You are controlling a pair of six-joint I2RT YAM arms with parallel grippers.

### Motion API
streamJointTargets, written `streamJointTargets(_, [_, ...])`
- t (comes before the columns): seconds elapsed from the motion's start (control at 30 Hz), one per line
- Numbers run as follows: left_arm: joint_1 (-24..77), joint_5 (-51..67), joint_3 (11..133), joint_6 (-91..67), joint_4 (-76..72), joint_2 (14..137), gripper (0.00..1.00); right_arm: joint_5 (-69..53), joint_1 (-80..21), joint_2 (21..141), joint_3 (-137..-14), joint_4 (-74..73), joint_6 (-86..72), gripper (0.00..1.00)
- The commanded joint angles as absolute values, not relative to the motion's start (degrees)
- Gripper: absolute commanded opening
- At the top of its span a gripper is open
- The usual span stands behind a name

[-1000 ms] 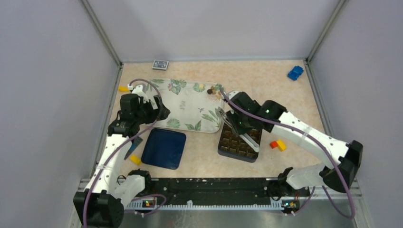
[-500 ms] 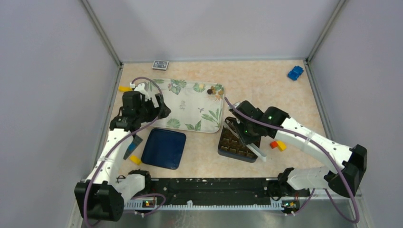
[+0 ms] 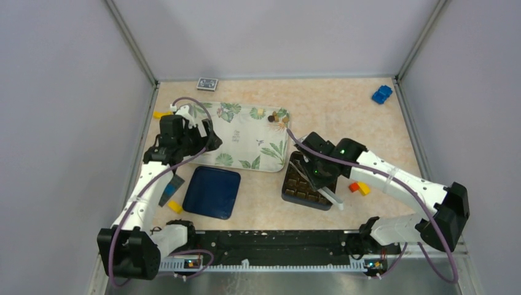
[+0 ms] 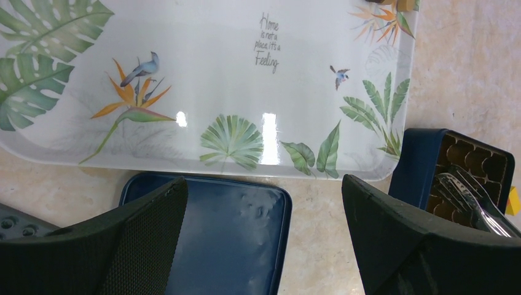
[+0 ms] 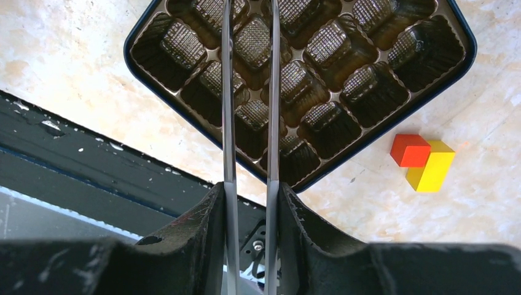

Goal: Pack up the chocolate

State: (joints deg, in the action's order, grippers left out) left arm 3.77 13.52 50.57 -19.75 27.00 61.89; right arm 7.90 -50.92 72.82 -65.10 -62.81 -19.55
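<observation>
The chocolate (image 3: 274, 115) is a small cluster of brown and tan pieces on the far right corner of the leaf-print tray (image 3: 242, 138); only its edge shows in the left wrist view (image 4: 393, 3). My right gripper (image 3: 318, 173) is shut on silver metal tongs (image 5: 226, 92) and holds them over the dark gridded box (image 3: 300, 188). The tongs' tips are cut off in the right wrist view. The box's cells (image 5: 368, 86) look brown and moulded. My left gripper (image 3: 206, 144) is open and empty above the tray's near edge (image 4: 215, 74).
A dark blue lid (image 3: 212, 192) lies flat left of the box and shows between my left fingers (image 4: 209, 233). Red and yellow blocks (image 3: 359, 187) sit just right of the box. A blue toy (image 3: 381, 94), a card deck (image 3: 207, 83) and a yellow block (image 3: 175, 206) lie around.
My right gripper has carried the tongs from the tray's right edge toward me, over the gridded box. My left arm has shifted slightly away from me.
</observation>
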Motion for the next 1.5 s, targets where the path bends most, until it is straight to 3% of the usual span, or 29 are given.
streamJointTargets(0.0, [3.6,15.2,52.9,-19.5,24.5,62.2,0.99,8.5,-51.2,72.9,-67.5,-62.7,-19.0,0.32])
streamJointTargets(0.4, [3.6,15.9,53.1,-19.5,23.8,62.8,0.99,9.3,-51.2,74.1,-70.3,-64.9,-17.7,0.36])
streamJointTargets(0.57, [3.6,16.0,53.0,-19.5,23.7,62.8,0.99,10.8,-51.2,72.7,-73.9,-65.4,-17.5,0.21])
streamJointTargets(0.77, [3.6,15.7,53.0,-19.6,24.1,62.3,0.99,14.2,-50.3,73.8,-81.7,-65.1,-14.8,0.19])
streamJointTargets(1.1, [3.6,14.4,52.8,-20.4,25.7,59.2,0.99,9.4,-38.8,87.7,-87.3,-47.9,-13.1,0.25])
streamJointTargets(1.27, [3.6,13.4,52.5,-20.4,26.5,58.2,0.99,7.9,-35.2,94.3,-90.1,-43.9,-13.6,0.33])
streamJointTargets(1.47, [3.6,13.2,52.3,-20.6,26.5,57.7,0.99,6.8,-33.5,99.3,-92.0,-42.8,-13.4,0.34])
